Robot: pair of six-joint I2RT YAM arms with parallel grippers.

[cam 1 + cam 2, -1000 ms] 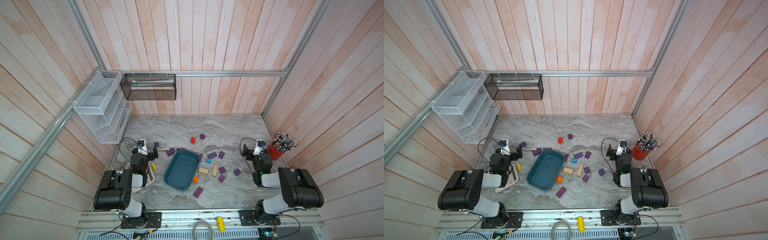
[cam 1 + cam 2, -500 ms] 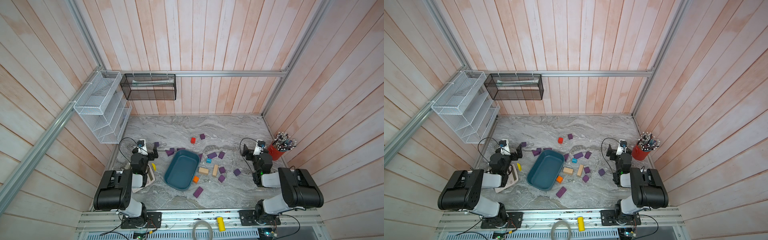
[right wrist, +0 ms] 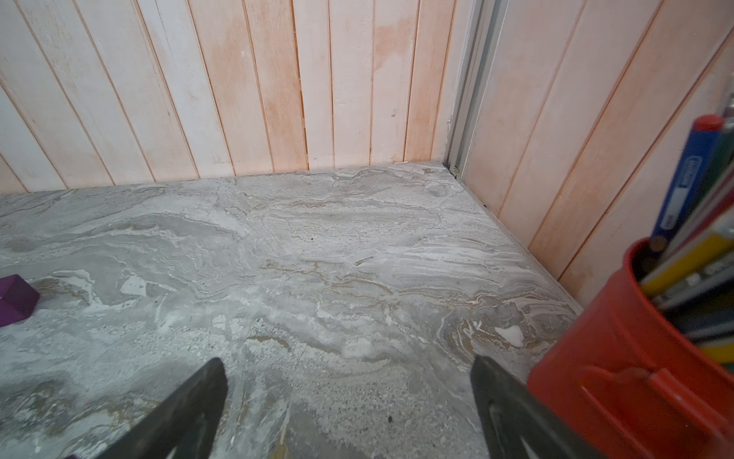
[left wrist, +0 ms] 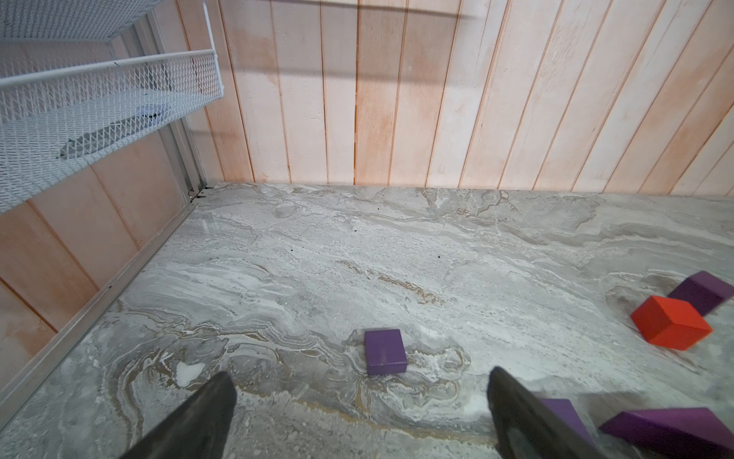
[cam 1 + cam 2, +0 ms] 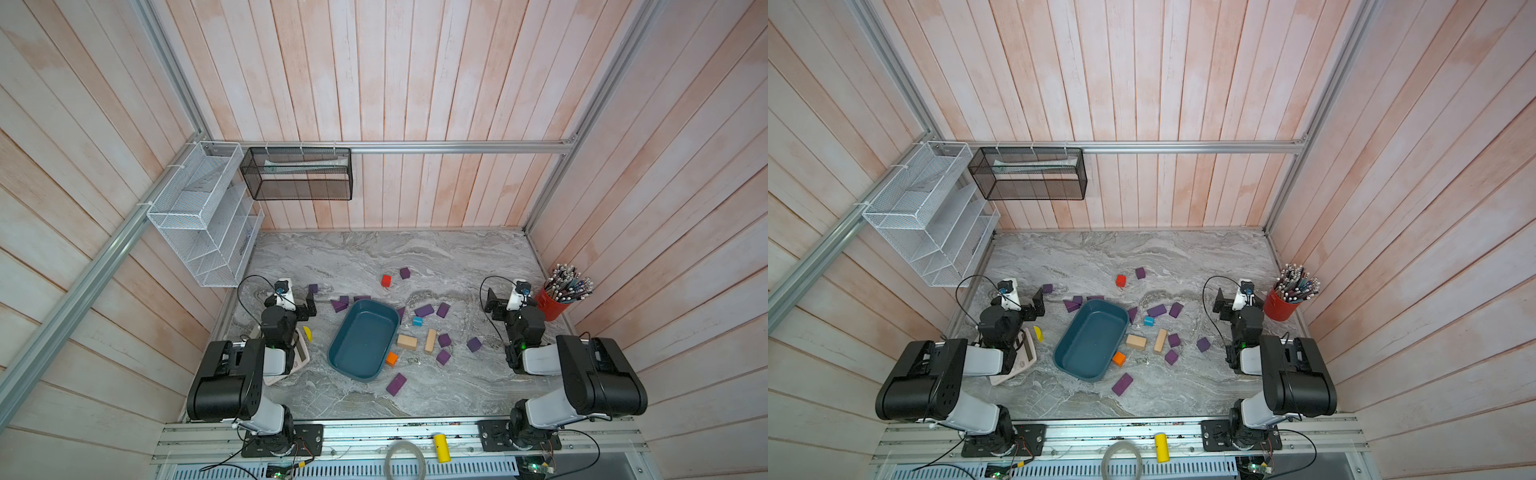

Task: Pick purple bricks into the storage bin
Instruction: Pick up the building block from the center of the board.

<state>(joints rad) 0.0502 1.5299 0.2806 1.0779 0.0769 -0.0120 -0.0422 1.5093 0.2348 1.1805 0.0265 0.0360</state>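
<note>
Left gripper point(image 4: 359, 387) gapes wide, a small matte purple cube point(image 4: 385, 352) just ahead; right gripper point(image 3: 348, 361) wide too. Purple bricks point(image 5: 424, 310) lie around the empty shallow teal plastic storage bin point(image 5: 363, 338), lower centre. Danger: a swinging right arm could topple the red pencil cup point(image 3: 635, 377) alongside.

**Inspector:** Report any change over the last second.

**Clerk:** None observed. In both top views the left gripper point(image 5: 302, 302) and the right gripper point(image 5: 505, 305) occupy the same positions as before, with jaws equally wide apart.

**Inspector:** The small matte dark-purple bricks point(image 5: 424, 310)? The shallow dark teal plastic storage bin point(image 5: 361, 338)?

**Clerk:** No displacement detectable. Every piece lies as it lay. Minute shifts would be too small to tell.
</note>
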